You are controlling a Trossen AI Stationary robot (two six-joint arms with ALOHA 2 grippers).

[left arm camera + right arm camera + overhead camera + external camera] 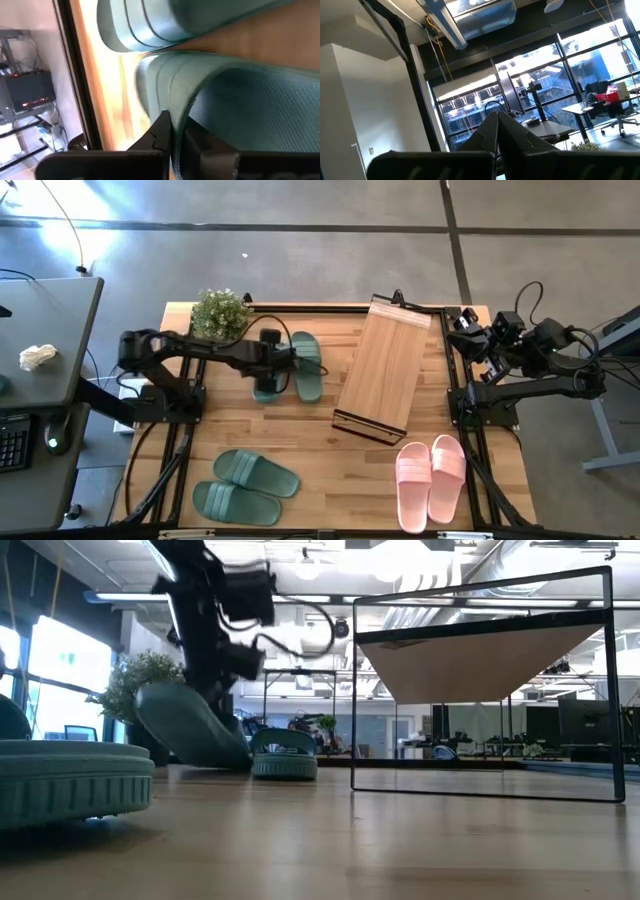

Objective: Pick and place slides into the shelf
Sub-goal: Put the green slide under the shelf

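Note:
My left gripper (pixel 270 363) (pixel 176 125) is over the far left part of the table, shut on a muted green slide (pixel 266 387) (pixel 188 724). That slide's mate (pixel 307 366) (pixel 284 755) lies flat on its sole right beside it. A second green pair (pixel 244 485) lies at the near left, and the pale pink pair (pixel 432 475) at the near right. The light-wood shelf (pixel 384 370) (pixel 480 660) stands at the middle, set at a slant. My right gripper (pixel 497 125) is shut on nothing, parked by the far right corner (pixel 470 325). My left gripper pinches the green slide's ridged strap at its edge (pixel 179 107), one finger (pixel 161 131) on either face of the strap. The fingers come from above, pointing down. The slide hangs tilted below them (pixel 188 724); its low end (pixel 235 760) is at the tabletop, touching or not I cannot tell.
A potted plant (pixel 220 312) stands at the far left corner, just behind my left arm. Dark frame rails (pixel 180 470) run along the table's left and right sides. Bare wood (pixel 340 480) lies between the near green pair and the pink pair.

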